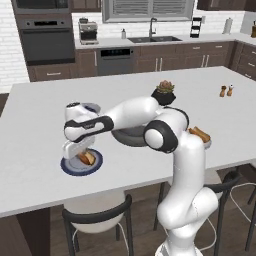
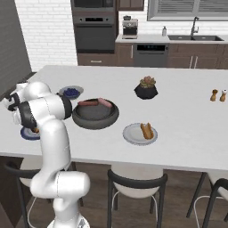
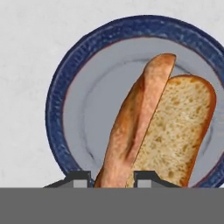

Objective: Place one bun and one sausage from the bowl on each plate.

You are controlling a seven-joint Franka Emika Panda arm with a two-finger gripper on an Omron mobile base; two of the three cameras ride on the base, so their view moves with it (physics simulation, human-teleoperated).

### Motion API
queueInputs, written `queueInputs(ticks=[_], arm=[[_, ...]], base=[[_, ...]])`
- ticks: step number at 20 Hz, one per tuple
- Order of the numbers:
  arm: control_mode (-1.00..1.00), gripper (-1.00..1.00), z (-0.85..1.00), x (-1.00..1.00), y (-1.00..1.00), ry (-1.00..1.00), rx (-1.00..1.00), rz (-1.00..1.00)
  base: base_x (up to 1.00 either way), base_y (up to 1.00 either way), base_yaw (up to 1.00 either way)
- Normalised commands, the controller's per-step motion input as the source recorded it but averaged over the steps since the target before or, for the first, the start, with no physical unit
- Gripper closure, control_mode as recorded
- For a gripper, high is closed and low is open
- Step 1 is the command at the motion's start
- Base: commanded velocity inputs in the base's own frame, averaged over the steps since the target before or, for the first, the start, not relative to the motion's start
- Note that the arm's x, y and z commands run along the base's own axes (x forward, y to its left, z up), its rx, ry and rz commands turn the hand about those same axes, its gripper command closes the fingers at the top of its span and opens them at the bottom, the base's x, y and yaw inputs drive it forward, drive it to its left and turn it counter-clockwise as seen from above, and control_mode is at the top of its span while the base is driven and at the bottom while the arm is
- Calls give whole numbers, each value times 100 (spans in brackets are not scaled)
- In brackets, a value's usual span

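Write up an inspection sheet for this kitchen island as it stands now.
Surface: white island counter, level.
Job's things: dark-grey bowl holds two sausages; blue-rimmed plate has a bun; light grey plate has a bun.
Clutter: berry bowl, plant pot, salt and pepper shakers.
Grippers: pincer shut on the bun over the blue-rimmed plate.
Cables: nothing seen.
Surroundings: oven, sink, stools.
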Motion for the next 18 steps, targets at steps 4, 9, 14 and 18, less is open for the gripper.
queueInputs(ticks=[4,9,14,18], arm=[[-100,100,-4,0,2,-4,4,0],[-100,100,1,1,29,0,0,0],[-100,100,0,16,30,-4,0,0],[-100,100,0,14,28,-7,0,0]], base=[[0,0,0],[0,0,0],[0,0,0],[0,0,0]])
